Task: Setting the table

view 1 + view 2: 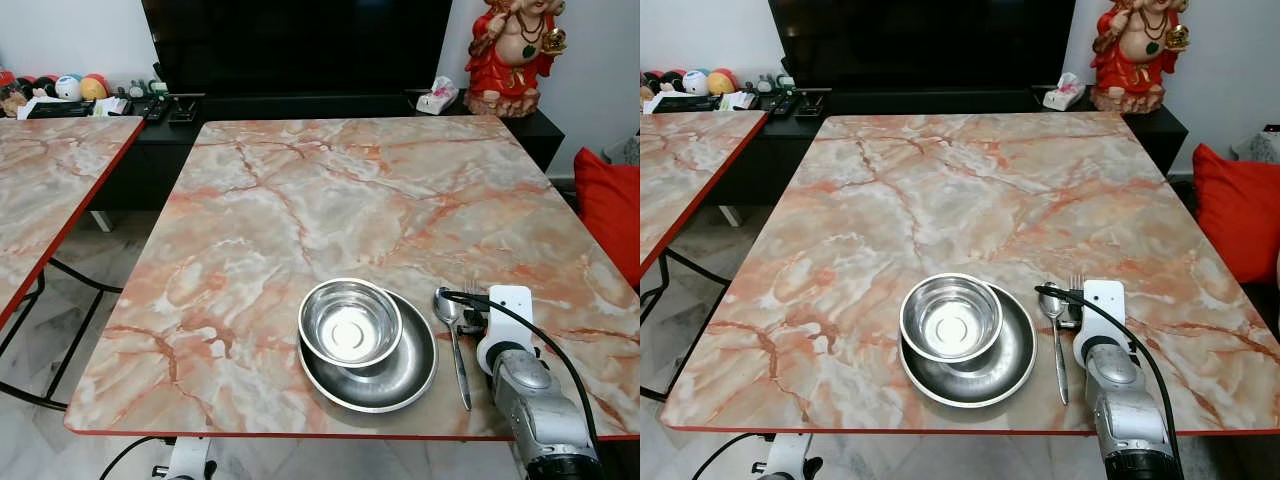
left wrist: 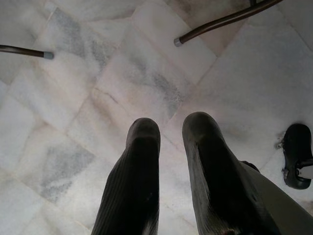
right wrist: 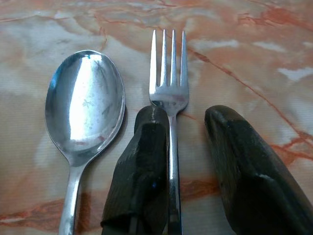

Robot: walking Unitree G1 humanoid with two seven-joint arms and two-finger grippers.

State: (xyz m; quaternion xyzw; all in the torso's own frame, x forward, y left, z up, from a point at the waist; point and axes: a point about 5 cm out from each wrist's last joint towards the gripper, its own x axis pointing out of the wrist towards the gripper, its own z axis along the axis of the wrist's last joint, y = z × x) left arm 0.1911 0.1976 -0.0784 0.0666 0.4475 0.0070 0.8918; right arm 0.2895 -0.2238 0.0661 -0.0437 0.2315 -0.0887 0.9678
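Our right gripper [image 3: 188, 147] jaws parted around fork [image 3: 168, 78], unclamped, handle hidden, spoon [image 3: 85, 107] beside, bowl [image 1: 349, 321] on plate [image 1: 400, 375] near surface [image 1: 300, 200] front edge, left gripper [image 2: 171, 161] jaws slightly apart, empty.

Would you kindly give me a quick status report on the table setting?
Right gripper open astride the fork, on the table beside the spoon. Bowl sits in plate. Left gripper idle above floor. Nothing obstructing.
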